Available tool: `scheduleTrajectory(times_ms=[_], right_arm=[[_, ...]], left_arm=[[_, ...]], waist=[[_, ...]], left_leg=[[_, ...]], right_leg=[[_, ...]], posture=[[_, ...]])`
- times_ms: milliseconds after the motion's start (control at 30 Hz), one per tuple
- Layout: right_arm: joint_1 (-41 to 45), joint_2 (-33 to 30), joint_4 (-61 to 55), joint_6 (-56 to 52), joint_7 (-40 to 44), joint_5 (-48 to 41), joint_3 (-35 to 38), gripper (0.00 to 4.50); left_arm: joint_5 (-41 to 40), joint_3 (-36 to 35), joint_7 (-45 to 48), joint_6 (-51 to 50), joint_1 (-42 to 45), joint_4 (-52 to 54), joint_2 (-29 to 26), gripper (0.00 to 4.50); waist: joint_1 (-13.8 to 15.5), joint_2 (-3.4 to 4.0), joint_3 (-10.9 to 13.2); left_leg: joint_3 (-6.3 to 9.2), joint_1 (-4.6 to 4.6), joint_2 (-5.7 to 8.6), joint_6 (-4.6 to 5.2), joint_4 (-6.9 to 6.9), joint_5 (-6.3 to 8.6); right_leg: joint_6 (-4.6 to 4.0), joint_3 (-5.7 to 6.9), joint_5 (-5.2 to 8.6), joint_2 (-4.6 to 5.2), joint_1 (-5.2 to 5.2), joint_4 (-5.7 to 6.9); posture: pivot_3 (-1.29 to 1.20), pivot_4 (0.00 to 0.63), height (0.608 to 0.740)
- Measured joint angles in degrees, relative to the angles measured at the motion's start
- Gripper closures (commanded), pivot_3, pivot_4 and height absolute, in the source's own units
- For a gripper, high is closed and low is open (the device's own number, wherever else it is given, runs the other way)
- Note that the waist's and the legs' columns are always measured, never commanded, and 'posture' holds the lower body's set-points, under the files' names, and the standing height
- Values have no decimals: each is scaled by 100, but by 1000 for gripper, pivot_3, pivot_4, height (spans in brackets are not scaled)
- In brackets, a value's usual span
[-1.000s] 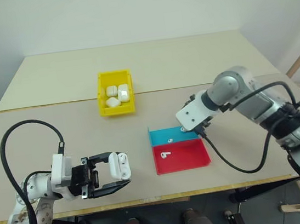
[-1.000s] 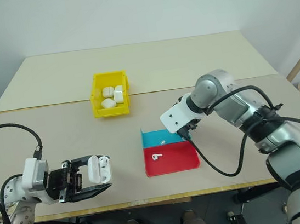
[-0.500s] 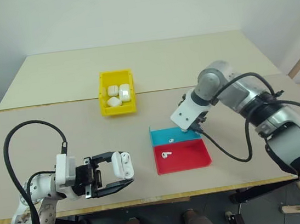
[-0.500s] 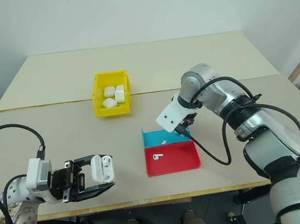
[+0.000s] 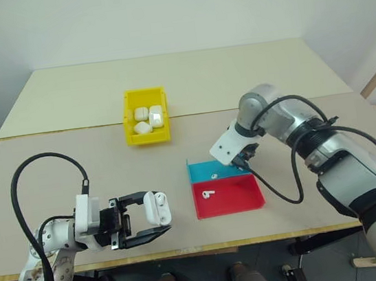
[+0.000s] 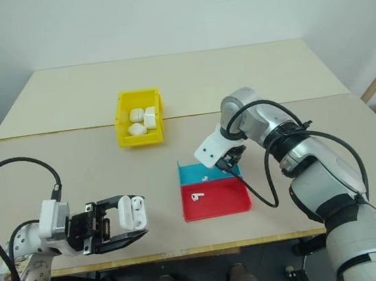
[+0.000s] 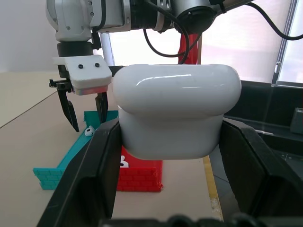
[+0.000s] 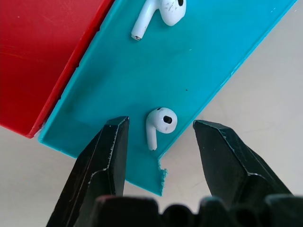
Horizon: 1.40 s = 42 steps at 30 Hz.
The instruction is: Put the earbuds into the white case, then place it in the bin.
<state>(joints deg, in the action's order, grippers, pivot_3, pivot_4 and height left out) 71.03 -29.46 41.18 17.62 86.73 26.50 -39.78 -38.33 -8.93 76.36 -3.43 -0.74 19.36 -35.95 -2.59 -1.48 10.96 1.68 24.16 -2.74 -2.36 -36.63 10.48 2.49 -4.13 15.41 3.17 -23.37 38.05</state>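
Your left gripper [image 5: 158, 218] clamps white case [image 5: 158, 207] near table's front edge, lid up, staged for loading; right gripper [image 8: 160, 142] spread, straddling earbud [image 8: 159, 123] in blue tray [image 8: 208, 61], ready to pinch; bin [image 5: 146, 115] well behind, already holding cases.

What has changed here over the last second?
The right gripper, jaws open, swung in and dropped toward the shallow blue plastic tray, now straddling a tiny glossy white earbud there. Unchanged: the left gripper stays shut on the small rounded white case; the bright yellow bin and shallow red tray have not moved.
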Motion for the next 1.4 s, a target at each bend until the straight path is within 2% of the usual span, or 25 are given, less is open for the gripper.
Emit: scheduleTrajectory(times_ms=[267, 400, 467, 1400], right_arm=[[0, 128, 290, 27, -94, 158, 2, 1863], [11, 177, 349, 68, -112, 163, 10, 2728], [12, 182, 368, 99, -114, 168, 10, 3371], [86, 194, 562, 337, -268, 345, 86, 3371]], left_arm=[[6, 28, -64, 96, -1, 2, 22, 1687], [9, 30, -84, 107, -4, 2, 21, 1687], [11, 31, -92, 107, -4, 2, 20, 1687], [53, 42, -106, 120, 15, 1, -7, 1687]], waist=[[-1, 0, 0], [-2, 0, 0], [-4, 0, 0], [-3, 0, 0]], left_leg=[[0, -1, 0, 0, 0, 0], [1, -2, 0, 0, 0, 0], [0, -3, 0, 0, 0, 0], [0, -8, 0, 0, 0, 0]], right_leg=[[0, 0, 0, 0, 1, 1], [-1, 0, 0, 0, 1, 1], [-1, 0, 0, 0, 1, 2], [-1, 0, -1, -1, 7, 2]], posture=[[0, 150, 740], [0, 150, 740], [0, 150, 740], [0, 150, 740]])
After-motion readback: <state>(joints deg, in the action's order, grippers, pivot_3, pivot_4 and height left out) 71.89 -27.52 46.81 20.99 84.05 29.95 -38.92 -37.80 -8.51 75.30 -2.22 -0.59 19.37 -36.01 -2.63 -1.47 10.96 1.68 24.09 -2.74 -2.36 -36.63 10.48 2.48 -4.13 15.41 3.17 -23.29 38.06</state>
